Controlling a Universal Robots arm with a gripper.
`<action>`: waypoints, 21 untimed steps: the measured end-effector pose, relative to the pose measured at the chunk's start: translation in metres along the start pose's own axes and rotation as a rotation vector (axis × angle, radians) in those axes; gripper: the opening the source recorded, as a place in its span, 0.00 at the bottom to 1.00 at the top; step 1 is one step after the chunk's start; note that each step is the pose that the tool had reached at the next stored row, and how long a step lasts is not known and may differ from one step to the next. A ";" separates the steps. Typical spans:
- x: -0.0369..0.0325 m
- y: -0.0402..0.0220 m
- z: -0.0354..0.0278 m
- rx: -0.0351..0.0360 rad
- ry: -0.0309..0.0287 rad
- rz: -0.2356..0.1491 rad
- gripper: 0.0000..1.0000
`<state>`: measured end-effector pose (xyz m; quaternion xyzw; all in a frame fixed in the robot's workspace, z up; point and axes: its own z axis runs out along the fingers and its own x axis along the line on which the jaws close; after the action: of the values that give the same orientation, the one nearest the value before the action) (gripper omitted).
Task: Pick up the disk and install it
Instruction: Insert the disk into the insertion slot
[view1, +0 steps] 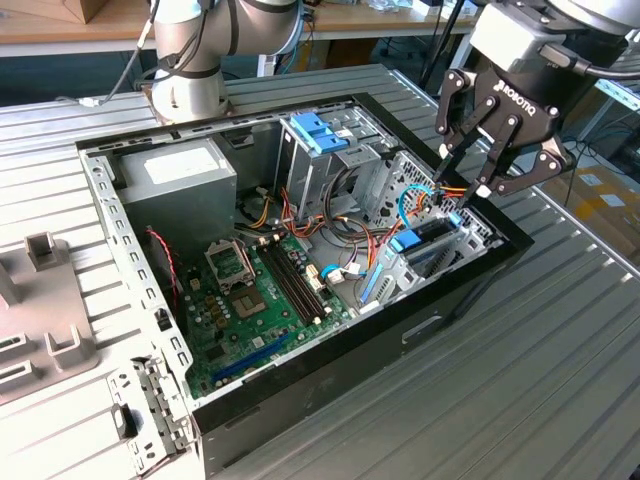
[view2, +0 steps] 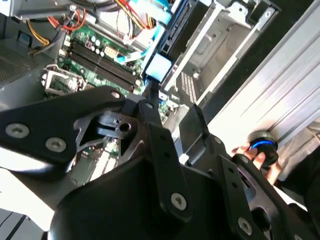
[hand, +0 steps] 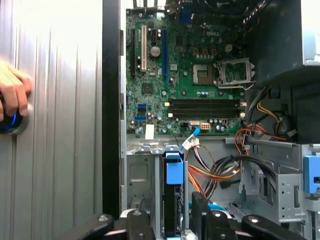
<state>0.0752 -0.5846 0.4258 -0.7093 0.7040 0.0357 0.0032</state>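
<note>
We see the jaws released, one at each side of the disk (hand: 172, 200), not touching it as far as we can tell. The disk sits on edge in a slot of the drive cage (hand: 142, 175), at the exterior view's right end of the open computer case (view1: 300, 390), which lies on the bench (view1: 540, 400).

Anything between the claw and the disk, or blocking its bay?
Nothing visible. The disk already stands on edge in the drive cage slot, with the open claw just above it. The loose cables run beside the cage, not across the slot.
</note>
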 end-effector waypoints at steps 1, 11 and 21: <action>0.0001 0.0000 0.0001 0.0000 -0.0003 0.000 0.44; 0.0007 -0.0137 0.0077 -0.0009 -0.0024 0.000 0.18; 0.0010 -0.0362 0.0094 -0.0009 -0.0035 0.000 0.11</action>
<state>0.1109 -0.5848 0.4148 -0.7093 0.7039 0.0373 0.0042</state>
